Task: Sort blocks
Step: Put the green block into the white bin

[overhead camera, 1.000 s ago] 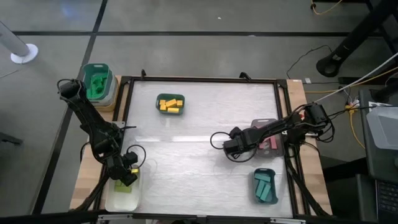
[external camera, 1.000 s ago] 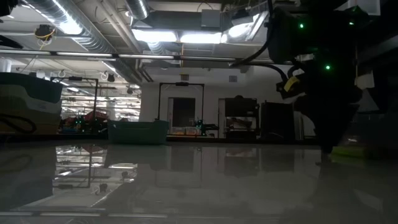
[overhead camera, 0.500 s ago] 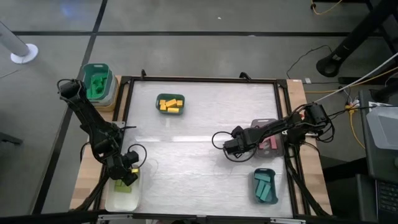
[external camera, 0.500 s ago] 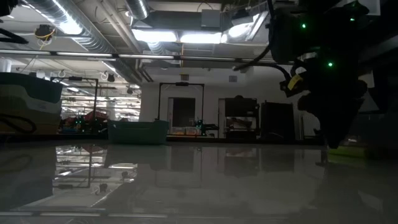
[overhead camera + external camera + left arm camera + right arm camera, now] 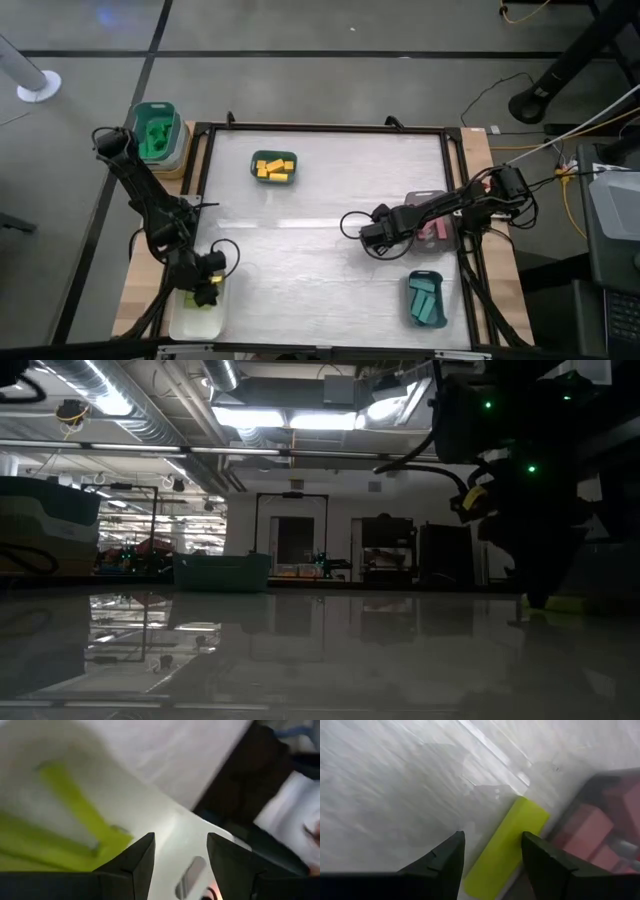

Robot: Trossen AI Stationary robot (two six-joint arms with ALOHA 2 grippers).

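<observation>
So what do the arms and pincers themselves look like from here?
Both arms are dark, jointed, with black cables looping beside them. The left pincer and right pincer each show two dark, wedge-shaped fingers. The low view shows green indicator lights and a yellow tag on one arm.

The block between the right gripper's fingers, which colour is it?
Lime green block; the right wrist view shows it best.
</observation>
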